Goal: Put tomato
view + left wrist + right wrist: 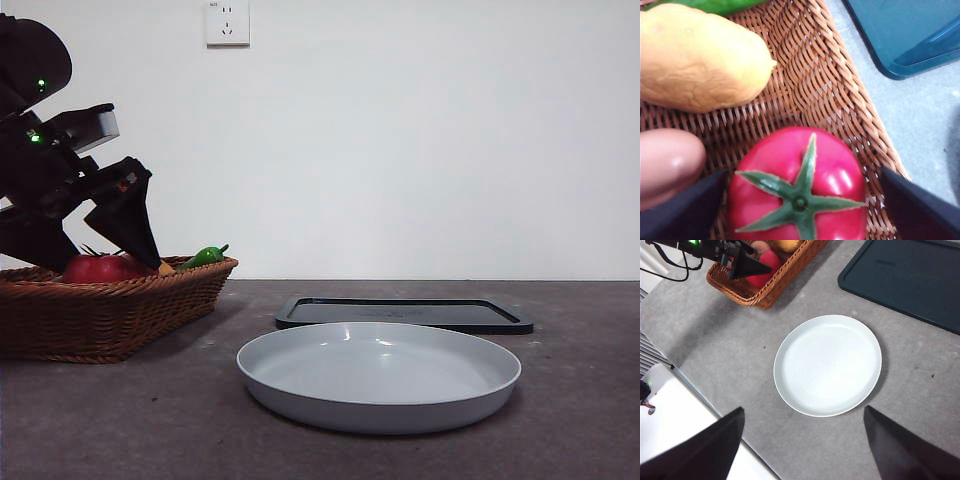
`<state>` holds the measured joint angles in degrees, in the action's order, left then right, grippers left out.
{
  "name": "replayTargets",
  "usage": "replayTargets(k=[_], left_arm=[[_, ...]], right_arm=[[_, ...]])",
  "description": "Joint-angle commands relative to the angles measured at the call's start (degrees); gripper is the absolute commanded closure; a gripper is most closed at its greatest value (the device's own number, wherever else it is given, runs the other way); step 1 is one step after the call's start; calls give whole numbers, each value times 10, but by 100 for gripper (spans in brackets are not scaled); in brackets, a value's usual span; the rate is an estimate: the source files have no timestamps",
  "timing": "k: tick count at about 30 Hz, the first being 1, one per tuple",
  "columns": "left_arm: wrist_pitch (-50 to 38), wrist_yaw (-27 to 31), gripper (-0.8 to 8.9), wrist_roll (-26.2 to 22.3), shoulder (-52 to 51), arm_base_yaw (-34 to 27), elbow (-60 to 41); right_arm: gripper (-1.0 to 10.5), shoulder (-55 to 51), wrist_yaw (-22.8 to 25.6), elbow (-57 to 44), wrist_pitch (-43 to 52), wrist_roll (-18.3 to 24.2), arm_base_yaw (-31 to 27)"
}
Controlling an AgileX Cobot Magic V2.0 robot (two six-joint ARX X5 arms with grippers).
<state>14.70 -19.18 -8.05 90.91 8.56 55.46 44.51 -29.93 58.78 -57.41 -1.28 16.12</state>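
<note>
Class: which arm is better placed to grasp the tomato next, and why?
Left. The left gripper is in the basket, jaws open on either side of the tomato. The right gripper hangs over the plate, away from the basket.

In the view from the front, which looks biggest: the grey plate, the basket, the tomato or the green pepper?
1. Grey plate, though it sits nearest the camera.
2. Basket, partly cut off at the edge, so unsure against the plate.
3. Tomato.
4. Green pepper.

Glossy tomato [800, 187], woven wicker basket [815, 80], seemingly plastic plate [300, 395]
</note>
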Motion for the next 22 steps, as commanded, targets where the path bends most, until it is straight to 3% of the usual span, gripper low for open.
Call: replayTargets(k=[1,8,22], left_arm=[[5,2,450,-4,11,2,14],[20,2,515,-3,11,2,14],[41,0,515,30,-52,6,70]], right_arm=[[567,4,0,10,3,2,3],[568,3,0,10,3,2,3],[568,3,-1,10,3,2,3]])
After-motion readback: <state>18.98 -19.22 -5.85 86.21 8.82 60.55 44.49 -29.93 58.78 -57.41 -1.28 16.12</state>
